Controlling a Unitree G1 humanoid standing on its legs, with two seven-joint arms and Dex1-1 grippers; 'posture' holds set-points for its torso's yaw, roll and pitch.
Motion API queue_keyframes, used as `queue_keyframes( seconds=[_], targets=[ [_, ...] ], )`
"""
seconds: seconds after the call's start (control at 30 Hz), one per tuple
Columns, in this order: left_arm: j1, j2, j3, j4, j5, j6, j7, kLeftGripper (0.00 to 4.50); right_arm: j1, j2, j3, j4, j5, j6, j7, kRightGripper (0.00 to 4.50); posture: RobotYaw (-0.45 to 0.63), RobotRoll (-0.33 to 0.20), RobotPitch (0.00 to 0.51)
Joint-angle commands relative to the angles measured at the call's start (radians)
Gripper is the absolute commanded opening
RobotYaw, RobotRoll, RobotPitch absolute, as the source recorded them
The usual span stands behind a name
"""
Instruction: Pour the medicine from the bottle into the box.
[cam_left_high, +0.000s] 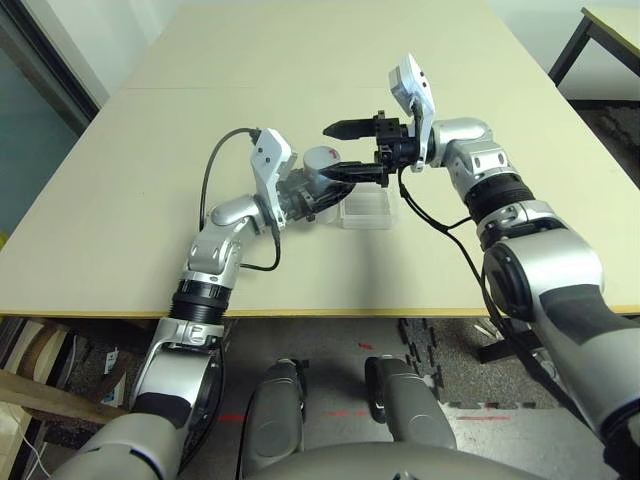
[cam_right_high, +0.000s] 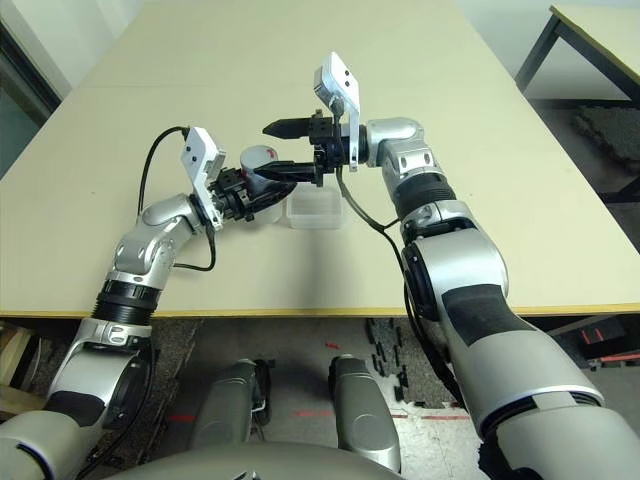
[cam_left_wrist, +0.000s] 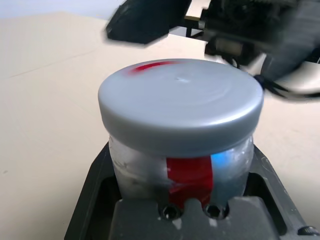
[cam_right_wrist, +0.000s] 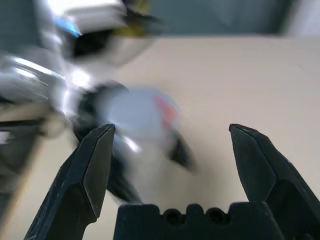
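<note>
Meanwhile left gripper (cam_left_high: 312, 195) clamps the bottle (cam_left_wrist: 182, 150) (cap on); right gripper (cam_left_high: 350, 150) gapes beside the box (cam_left_high: 366, 211).

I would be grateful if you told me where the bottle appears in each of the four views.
Left eye view: bottle, capped, in the left gripper, left of the box.
Right eye view: bottle, again just left of the box.
Left wrist view: bottle, central, with its grey cap.
Right wrist view: blurred bottle beyond the open right gripper.
Shared landmark: the cap's red mark.
</note>
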Motion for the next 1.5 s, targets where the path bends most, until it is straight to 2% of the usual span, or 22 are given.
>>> queue_keyframes(
  seconds=[0.03, 0.3, 0.5, 0.63, 1.03, 1.5],
  targets=[
    [-0.002, -0.007, -0.014, -0.025, -0.005, -0.015, -0.023, 2.65, -0.005, -0.031, -0.021, 0.028, -0.02, -0.007, -0.029, 4.5, -0.14, 0.0, 0.102],
    [-0.002, -0.011, -0.008, -0.012, 0.0, -0.023, -0.026, 2.65, -0.013, -0.083, -0.038, 0.037, -0.025, 0.003, 0.004, 4.5, -0.14, 0.0, 0.097],
    [-0.013, -0.014, -0.009, 0.004, 0.001, -0.027, -0.03, 2.65, -0.003, -0.046, -0.029, -0.031, 0.01, 0.052, 0.147, 4.5, -0.15, 0.0, 0.096],
    [-0.02, -0.019, -0.012, 0.012, 0.003, -0.029, -0.032, 2.65, 0.01, -0.01, -0.025, -0.088, 0.025, 0.083, 0.188, 4.5, -0.15, 0.0, 0.098],
    [-0.03, -0.028, -0.018, 0.025, 0.007, -0.033, -0.04, 2.65, 0.025, 0.09, -0.012, -0.167, 0.028, 0.124, 0.179, 4.5, -0.16, 0.0, 0.102],
    [-0.014, -0.027, -0.021, 0.002, 0.006, -0.023, -0.039, 2.65, 0.009, 0.158, -0.004, -0.104, -0.007, 0.069, 0.069, 4.5, -0.15, 0.0, 0.105]
  ],
)
